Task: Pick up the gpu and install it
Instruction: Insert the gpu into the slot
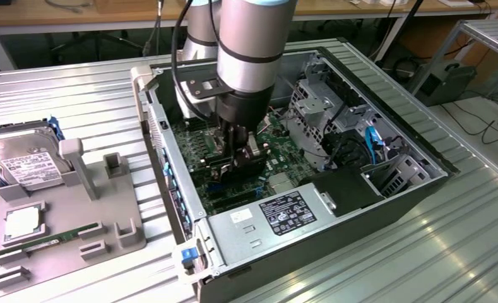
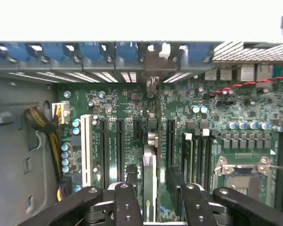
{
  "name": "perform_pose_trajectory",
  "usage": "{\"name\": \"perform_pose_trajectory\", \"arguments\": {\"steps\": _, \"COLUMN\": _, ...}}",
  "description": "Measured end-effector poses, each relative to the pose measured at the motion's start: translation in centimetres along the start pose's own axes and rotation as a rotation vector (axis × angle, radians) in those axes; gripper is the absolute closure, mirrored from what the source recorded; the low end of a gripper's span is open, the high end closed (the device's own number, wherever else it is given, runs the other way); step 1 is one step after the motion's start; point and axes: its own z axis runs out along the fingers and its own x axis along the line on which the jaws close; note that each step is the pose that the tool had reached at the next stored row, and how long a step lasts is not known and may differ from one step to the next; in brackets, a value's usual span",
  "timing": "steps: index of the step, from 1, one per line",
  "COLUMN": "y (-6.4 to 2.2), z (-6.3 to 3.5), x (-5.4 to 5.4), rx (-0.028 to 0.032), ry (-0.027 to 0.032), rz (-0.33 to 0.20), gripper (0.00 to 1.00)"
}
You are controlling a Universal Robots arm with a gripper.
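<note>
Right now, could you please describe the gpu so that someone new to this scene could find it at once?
Start at the open computer case lying on the metal table, and follow the robot arm down to its pincer above the green motherboard. The gpu is the thin card held edge-on between the pincer's fingers, standing among the long black slots, unlike the hard drive outside.

your arm [image 1: 247,47] is a silver-grey tube with a black band and black cable; your gripper [image 2: 153,207] shows black, screw-studded finger links.
</note>
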Motion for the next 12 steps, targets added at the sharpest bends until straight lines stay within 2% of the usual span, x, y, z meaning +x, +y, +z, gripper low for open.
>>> {"name": "perform_pose_trajectory", "arguments": {"steps": 3, "y": -0.02, "z": -1.07, "x": -0.05, "rx": 0.0, "ry": 0.0, "rz": 0.0, "gripper": 0.6}}
{"name": "perform_pose_trajectory", "arguments": {"steps": 10, "y": -0.02, "z": -1.08, "x": -0.05, "rx": -0.0001, "ry": 0.0, "rz": 0.0, "gripper": 0.62}}
{"name": "perform_pose_trajectory", "arguments": {"steps": 12, "y": -0.02, "z": -1.08, "x": -0.05, "rx": 0.0, "ry": 0.0, "rz": 0.0, "gripper": 0.75}}
